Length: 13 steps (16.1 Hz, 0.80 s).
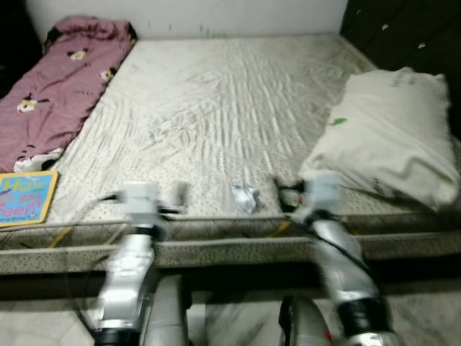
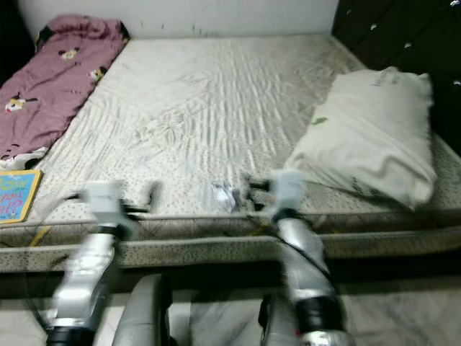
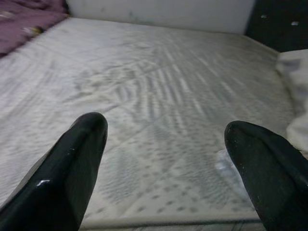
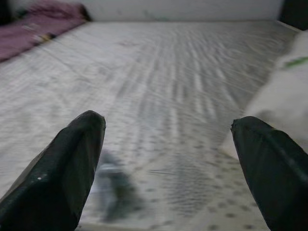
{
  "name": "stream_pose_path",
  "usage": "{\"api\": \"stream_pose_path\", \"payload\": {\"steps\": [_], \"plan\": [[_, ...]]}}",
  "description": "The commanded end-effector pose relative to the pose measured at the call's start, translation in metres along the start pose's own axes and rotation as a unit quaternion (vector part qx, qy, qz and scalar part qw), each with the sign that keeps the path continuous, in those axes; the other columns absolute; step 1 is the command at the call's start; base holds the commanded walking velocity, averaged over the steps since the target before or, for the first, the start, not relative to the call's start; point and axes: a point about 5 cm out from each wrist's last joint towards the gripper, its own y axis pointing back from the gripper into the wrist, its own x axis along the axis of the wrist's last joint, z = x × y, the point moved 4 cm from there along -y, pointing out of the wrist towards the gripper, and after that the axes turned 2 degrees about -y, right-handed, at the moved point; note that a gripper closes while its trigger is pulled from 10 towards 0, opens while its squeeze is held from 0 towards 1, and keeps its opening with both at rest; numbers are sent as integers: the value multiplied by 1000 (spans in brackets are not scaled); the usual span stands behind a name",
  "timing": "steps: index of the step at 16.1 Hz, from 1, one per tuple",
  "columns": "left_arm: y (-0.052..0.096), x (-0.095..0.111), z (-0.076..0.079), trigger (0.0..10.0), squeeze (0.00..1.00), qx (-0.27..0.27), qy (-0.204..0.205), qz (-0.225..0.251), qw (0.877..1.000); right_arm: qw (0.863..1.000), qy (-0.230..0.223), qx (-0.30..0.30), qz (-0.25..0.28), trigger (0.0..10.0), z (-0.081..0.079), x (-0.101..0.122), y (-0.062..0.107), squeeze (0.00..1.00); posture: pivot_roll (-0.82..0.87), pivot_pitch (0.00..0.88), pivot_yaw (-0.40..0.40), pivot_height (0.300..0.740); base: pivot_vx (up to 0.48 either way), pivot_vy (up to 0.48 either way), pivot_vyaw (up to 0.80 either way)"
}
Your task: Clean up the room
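A small crumpled silvery wrapper [image 1: 245,196] lies on the bare mattress [image 1: 216,108] close to its front edge. It lies between my two grippers. My left gripper [image 1: 175,194] hovers over the front edge just left of the wrapper, and its wrist view shows it open [image 3: 166,124] with the wrapper [image 3: 225,163] beside one finger. On the wrapper's right, my right gripper [image 1: 283,193] is also open [image 4: 168,120], and the wrapper [image 4: 113,185] is a blur near one finger. Neither gripper holds anything.
A white pillow [image 1: 392,137] lies on the mattress's right side. A purple cartoon-print blanket [image 1: 57,86] covers the far left. A blue and yellow book [image 1: 25,197] rests at the front left corner. Dark furniture [image 1: 403,32] stands at the back right.
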Motion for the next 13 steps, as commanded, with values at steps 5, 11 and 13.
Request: {"api": "stream_pose_path", "payload": {"steps": [5, 11, 13], "plan": [[0, -1, -16, 10000, 0, 23, -16, -12, 1000, 999, -5, 30, 12, 10000, -20, 6, -5, 0, 69, 0, 8, 546, 124, 0, 0], [0, -2, -17, 10000, 0, 26, -13, -16, 999, 999, -9, 36, 1, 10000, -22, 2, -5, 0, 71, 6, 9, 516, 0, 0, 0], [0, -3, -19, 10000, 0, 32, -20, -22, 999, 998, 2, 53, -23, 10000, -26, -6, -6, 0, 72, 10, 11, 516, 0, 0, 0]]}}
